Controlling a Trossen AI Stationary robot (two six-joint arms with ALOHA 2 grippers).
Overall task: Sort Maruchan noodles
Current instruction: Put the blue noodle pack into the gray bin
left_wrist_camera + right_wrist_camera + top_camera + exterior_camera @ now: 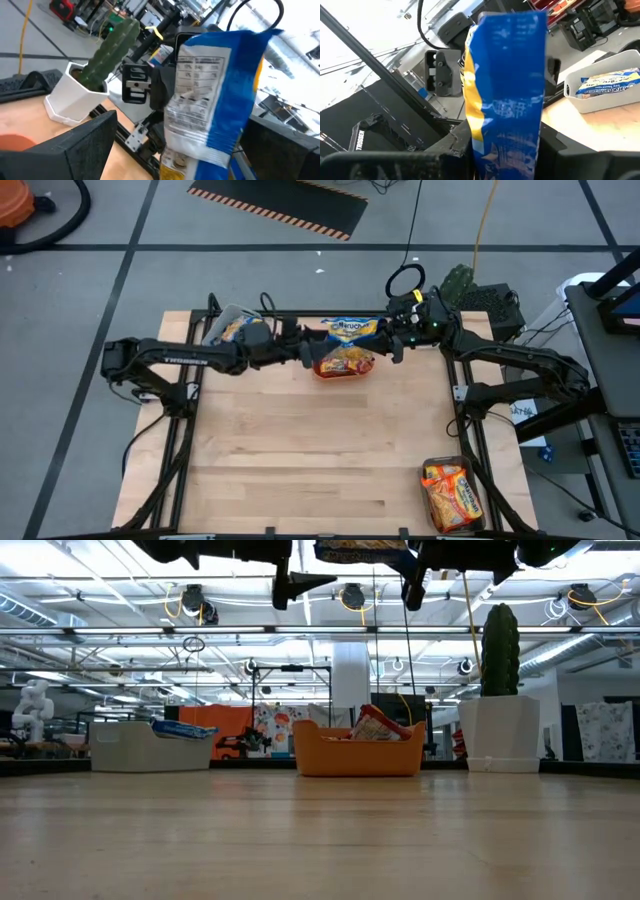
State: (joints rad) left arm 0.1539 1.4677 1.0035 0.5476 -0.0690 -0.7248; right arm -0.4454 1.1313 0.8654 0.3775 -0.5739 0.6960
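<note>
Noodle packet [352, 329], blue and yellow, hangs in the air above the orange bin [343, 364] at the table's [320, 470] far edge, pinched by the right gripper [392, 332]. Left gripper [303, 343] gapes wide beside it, holding nothing, seemingly mid-handover for sorting.

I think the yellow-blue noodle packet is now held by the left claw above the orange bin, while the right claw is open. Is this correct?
No, the claws are swapped. The yellow-blue noodle packet is held by the right claw above the orange bin, while the left claw is open. The high view shows this; the right wrist view shows the packet between that arm's own fingers.
</note>
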